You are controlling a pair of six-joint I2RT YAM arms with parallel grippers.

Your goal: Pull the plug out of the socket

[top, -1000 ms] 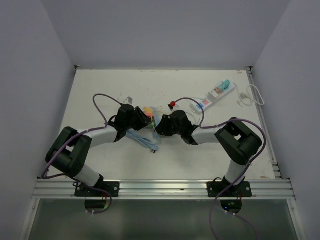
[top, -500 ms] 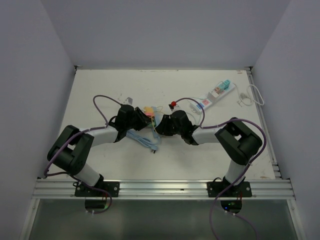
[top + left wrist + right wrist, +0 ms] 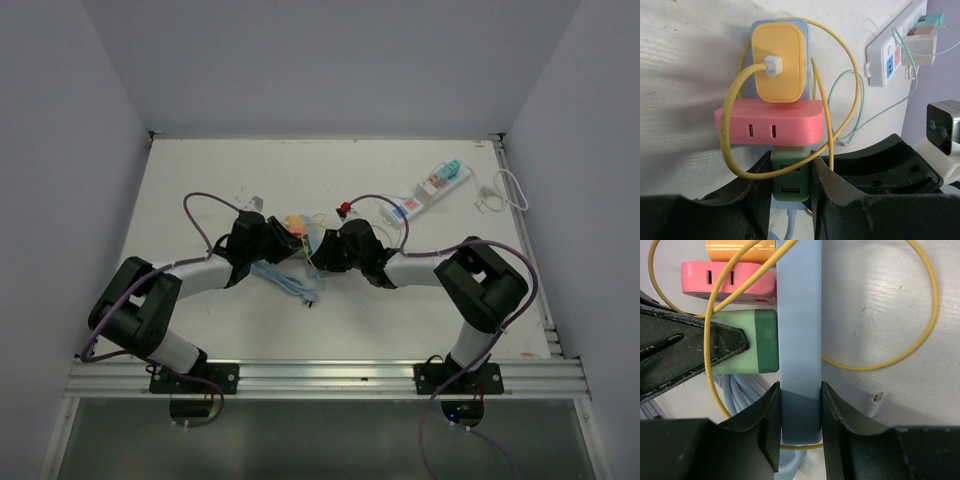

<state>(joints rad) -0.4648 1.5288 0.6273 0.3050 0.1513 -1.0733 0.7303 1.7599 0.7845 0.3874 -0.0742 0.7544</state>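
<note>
A light blue power strip (image 3: 800,315) lies on the table with three plugs in its side: an orange charger (image 3: 779,64), a pink adapter (image 3: 769,123) and a green plug (image 3: 790,175). My left gripper (image 3: 791,185) is shut on the green plug, one finger on each side. In the right wrist view a left finger (image 3: 685,350) lies along the green plug (image 3: 747,342). My right gripper (image 3: 800,415) is shut on the near end of the blue strip. In the top view both grippers meet at the strip (image 3: 297,225) at mid table.
A yellow cable (image 3: 930,315) loops from the orange charger around the strip and plugs. A coiled light blue cord (image 3: 285,280) lies just in front. A white power strip (image 3: 432,186) and a white cable (image 3: 505,190) lie at the back right.
Both grippers stay shut on the same things. The arms have shifted only slightly; the green plug still sits against the strip.
</note>
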